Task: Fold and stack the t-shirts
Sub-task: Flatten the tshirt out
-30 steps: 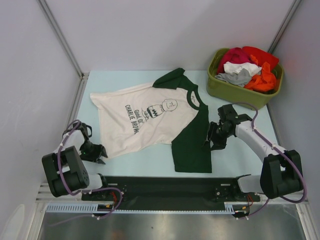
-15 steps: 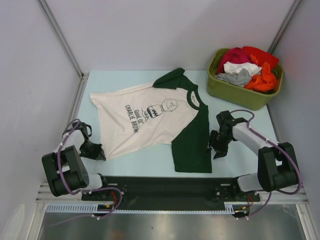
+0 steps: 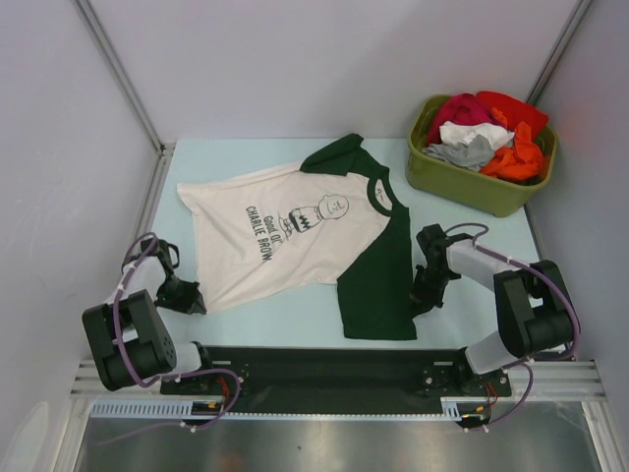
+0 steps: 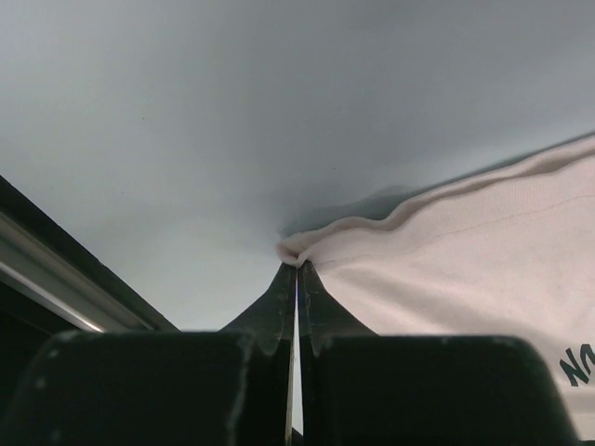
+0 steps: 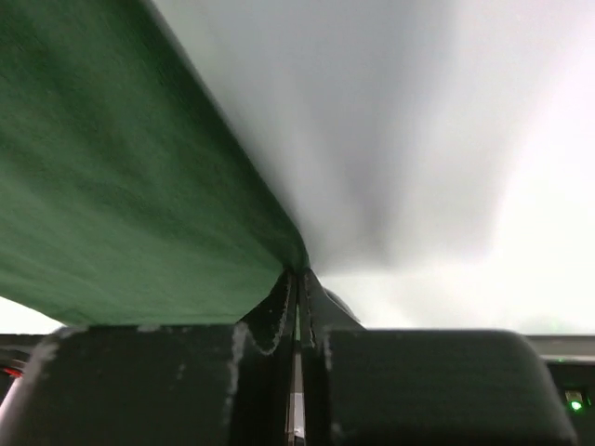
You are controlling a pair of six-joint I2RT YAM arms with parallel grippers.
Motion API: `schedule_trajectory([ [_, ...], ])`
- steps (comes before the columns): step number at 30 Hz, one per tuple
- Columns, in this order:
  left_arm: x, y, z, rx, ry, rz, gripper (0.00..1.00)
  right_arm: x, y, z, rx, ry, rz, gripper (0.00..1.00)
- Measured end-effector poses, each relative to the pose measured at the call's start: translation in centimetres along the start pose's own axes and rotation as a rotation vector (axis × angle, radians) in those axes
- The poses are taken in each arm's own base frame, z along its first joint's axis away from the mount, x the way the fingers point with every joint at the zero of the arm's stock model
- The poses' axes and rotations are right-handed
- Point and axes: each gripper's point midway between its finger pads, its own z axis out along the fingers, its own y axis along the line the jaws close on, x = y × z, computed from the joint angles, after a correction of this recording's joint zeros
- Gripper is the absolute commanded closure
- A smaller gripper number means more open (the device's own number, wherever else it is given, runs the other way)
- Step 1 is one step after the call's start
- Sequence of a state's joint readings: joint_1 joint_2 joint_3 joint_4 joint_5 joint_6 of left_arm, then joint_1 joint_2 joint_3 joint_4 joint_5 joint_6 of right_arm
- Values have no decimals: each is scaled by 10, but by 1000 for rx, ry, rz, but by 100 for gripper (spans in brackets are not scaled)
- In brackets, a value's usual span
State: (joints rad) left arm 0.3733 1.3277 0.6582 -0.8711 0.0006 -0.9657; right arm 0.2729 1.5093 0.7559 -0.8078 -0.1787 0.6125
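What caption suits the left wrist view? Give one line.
Left gripper pinches a cream corner of the t-shirt on the pale blue table.

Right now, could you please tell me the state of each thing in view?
t-shirt: spread flat, unfolded, print up.
left claw: shut on the t-shirt's cream corner.
right claw: shut on the t-shirt's green edge.
tub: upright, heaped with crumpled clothes.

Were 1 t-shirt [image 3: 295,231], 1 tub [image 3: 432,177], 2 grippers: left gripper [image 4: 297,269] & right gripper [image 5: 297,276]. Clothes [image 3: 482,133] in tub: too jumbled to count.
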Motion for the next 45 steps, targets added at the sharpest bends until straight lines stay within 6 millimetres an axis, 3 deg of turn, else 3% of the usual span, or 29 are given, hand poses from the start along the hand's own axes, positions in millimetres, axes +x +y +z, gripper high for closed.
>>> schedule_trajectory([
  [9, -7, -1, -10, 35, -59, 2, 100, -4, -25, -27, 88, -133, 45, 100],
  [16, -10, 7, -19, 46, -87, -33, 100, 9, -37, -45, 103, -161, 54, 100],
  [37, -10, 60, -41, -103, -194, -107, 100, 58, -31, -75, 145, -78, -141, 100],
  [38, -10, 61, -42, -106, -197, -109, 98, 59, -32, -74, 150, -73, -142, 100],
  [41, -11, 63, -42, -113, -203, -110, 79, 57, -33, -71, 159, -58, -138, 96],
  [42, -12, 63, -42, -116, -205, -113, 67, 56, -33, -70, 159, -50, -132, 92],
  [45, -13, 64, -42, -119, -209, -119, 51, 51, -36, -65, 146, -24, -94, 87],
])
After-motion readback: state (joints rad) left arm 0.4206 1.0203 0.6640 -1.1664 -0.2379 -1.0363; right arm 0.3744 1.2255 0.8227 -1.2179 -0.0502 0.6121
